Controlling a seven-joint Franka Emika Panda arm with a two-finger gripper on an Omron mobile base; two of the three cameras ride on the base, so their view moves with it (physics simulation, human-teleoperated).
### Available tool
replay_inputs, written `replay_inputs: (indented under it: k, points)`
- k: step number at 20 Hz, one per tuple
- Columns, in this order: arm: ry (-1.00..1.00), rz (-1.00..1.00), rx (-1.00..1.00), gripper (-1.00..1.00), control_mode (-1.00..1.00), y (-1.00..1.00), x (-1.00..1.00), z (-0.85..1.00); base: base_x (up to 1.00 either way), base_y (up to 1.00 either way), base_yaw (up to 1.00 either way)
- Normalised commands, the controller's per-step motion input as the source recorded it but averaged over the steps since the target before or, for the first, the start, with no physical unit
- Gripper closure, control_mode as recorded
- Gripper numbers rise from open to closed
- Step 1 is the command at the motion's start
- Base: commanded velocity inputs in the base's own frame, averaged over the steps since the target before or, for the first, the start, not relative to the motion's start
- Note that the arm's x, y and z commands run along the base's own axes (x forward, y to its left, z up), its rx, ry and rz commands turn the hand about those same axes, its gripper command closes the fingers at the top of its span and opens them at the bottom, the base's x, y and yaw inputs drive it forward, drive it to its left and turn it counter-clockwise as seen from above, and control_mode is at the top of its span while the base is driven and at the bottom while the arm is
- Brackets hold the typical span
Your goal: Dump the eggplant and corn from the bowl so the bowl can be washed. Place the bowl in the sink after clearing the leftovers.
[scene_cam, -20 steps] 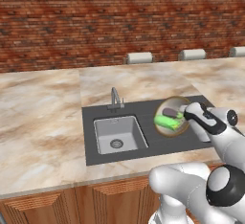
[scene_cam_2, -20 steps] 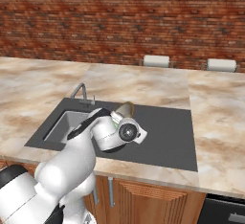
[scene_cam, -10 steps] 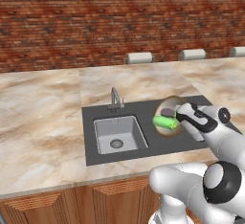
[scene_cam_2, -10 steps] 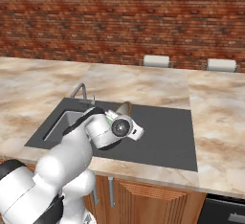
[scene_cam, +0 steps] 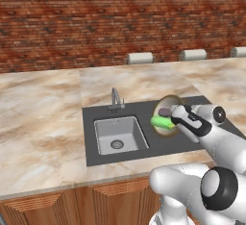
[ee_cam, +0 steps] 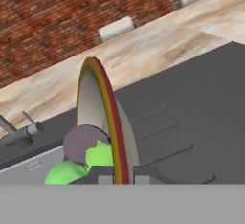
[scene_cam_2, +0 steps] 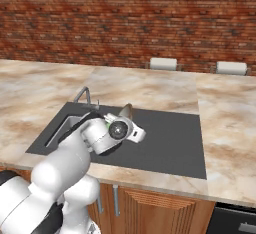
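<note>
Gripper (ee_cam: 122,173) w/ two dark fingertips clamped tight on rim of shallow round bowl w/ olive-tan rim & pale grey inside (ee_cam: 95,108), one tip each side of rim edge at bottom of hand view. Bowl tipped up on edge, nearly vertical; in left base view bowl (scene_cam: 166,107) hangs over dark grey sink surround, just right of basin, its open face turned toward the basin. In right base view bowl (scene_cam_2: 126,112) seen edge-on, poking up behind white wrist.

Dark purple-grey oblong eggplant (ee_cam: 82,143) sits against lower inner face of bowl; bright green husk-covered corn (ee_cam: 79,167) just below & touching it, sticking out past bowl's lower edge. Left base view: corn (scene_cam: 161,122) pokes out to the left from bowl toward basin, eggplant (scene_cam: 165,112) a dark patch just above it. Can't tell if either is loose or resting on bowl wall.

Small square grey metal sink basin w/ round drain (scene_cam: 120,135) set in dark surround, thin faucet (scene_cam: 115,97) at its back edge. Marble-look counter (scene_cam: 43,113) all round, brick wall (scene_cam: 96,22) behind.
</note>
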Motion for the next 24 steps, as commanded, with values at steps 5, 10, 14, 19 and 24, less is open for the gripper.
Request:
replay_inputs:
  k: [5, 10, 14, 19, 24]
  points:
    - [0.00, 0.00, 0.00, 1.00, -1.00, 0.77, 0.00, -0.03, 0.00, 0.00, 0.00]
    - [0.01, 0.00, 0.00, 1.00, -1.00, 0.83, 0.02, -0.16, 0.00, 0.00, 0.00]
    - [0.05, 0.00, -0.03, 1.00, -1.00, 0.68, 0.22, -0.13, 0.00, 0.00, 0.00]
    - [0.12, 0.00, -0.07, 1.00, -1.00, 0.42, 0.16, -0.22, 0.00, 0.00, 0.00]
    - [0.12, 0.00, -0.11, 1.00, -1.00, 0.28, 0.08, -0.32, 0.00, 0.00, 0.00]
